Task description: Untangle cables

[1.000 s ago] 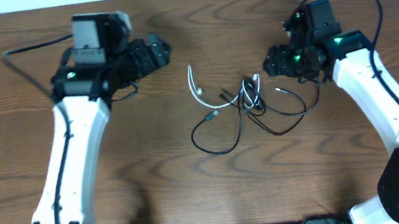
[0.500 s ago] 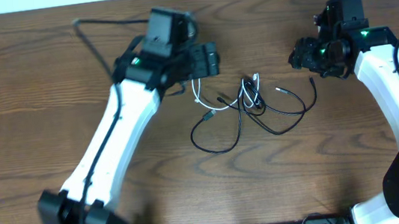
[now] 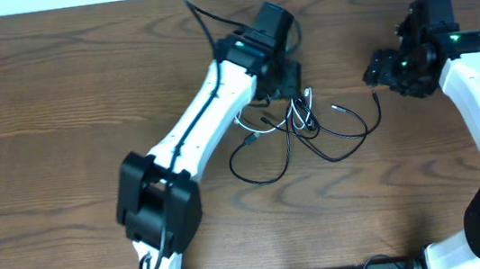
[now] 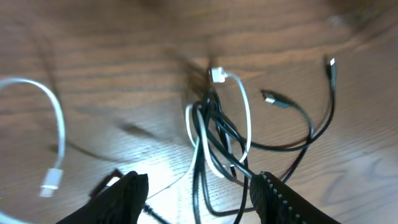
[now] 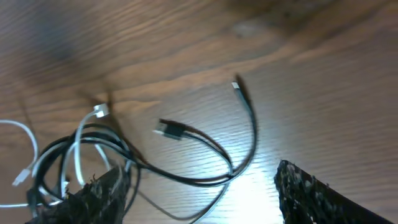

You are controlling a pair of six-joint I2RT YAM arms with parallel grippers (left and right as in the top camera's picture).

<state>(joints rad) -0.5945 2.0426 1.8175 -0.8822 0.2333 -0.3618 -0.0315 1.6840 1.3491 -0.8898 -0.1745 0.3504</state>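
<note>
From overhead, the left gripper [image 3: 293, 88] hangs right over the knot where the black cable [image 3: 264, 182] and white cable [image 3: 253, 128] cross near the middle of the table [image 3: 46, 102]. Its arm slants across the wood from the near side. The right gripper [image 3: 378, 72] sits off to the right, apart from the cords. Bare wood lies wide on the left and toward the near edge, and the far edge runs close behind both grippers. In the left wrist view, the left gripper [image 4: 202, 199] is about half open and holds nothing. The knot lies on the wood just ahead of the gap. The white cable [image 4: 244, 109] arcs through it, and another white stretch curves well off to the left. The black cable [image 4: 311, 127] fans out right, its plug ends free. In the right wrist view, the right gripper [image 5: 205, 199] is spread wide and empty. A loose loop of black cable [image 5: 249, 134] lies ahead of it, the white cable [image 5: 78, 146] is bundled at the left, and clear wood lies beyond.
</note>
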